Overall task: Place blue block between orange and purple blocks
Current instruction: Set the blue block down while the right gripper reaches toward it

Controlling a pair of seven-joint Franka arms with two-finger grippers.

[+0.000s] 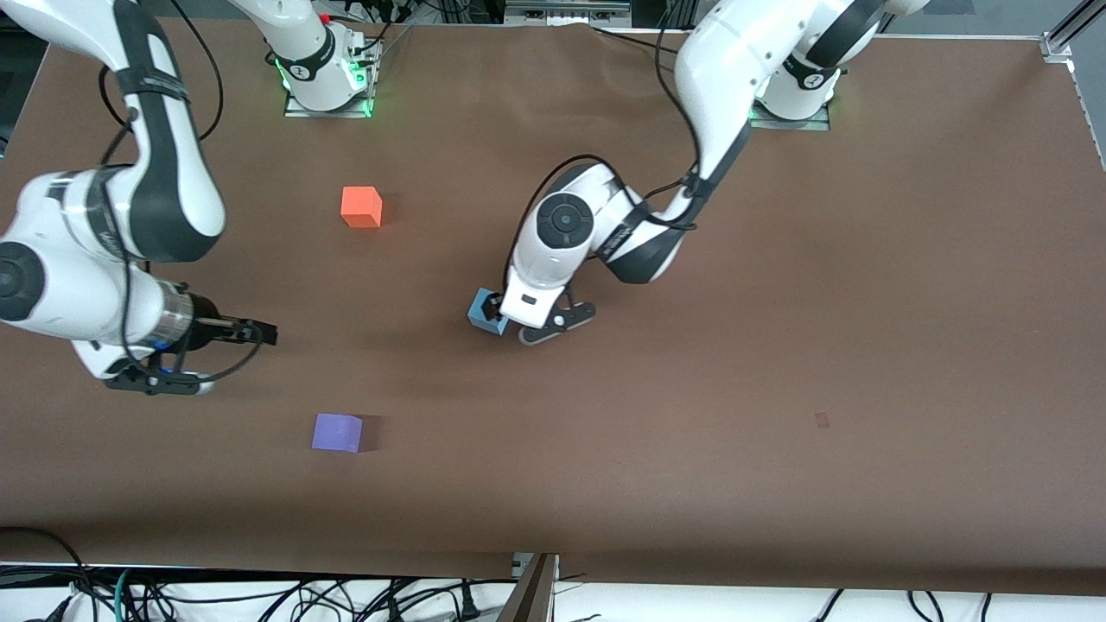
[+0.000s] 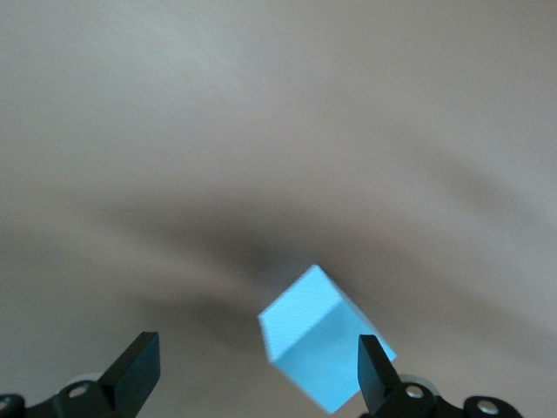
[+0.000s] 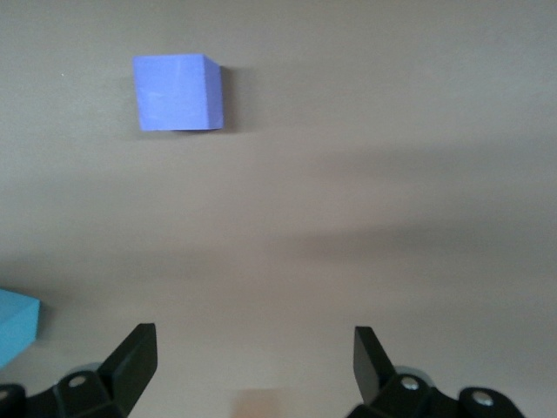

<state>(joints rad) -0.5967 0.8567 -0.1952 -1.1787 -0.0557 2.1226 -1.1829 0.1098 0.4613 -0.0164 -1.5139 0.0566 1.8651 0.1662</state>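
In the front view, the left arm's white wrist housing covers part of the small light sky-blue matte cube [image 1: 484, 311], so we see only part of it. In the right wrist view, the picture's edge cuts that cube [image 3: 16, 326] off. The left wrist view is blurred.

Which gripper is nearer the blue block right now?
Left. The left gripper is open well above the blue block, no finger beside it yet. The right gripper, open, waits toward the right arm's end of the table.
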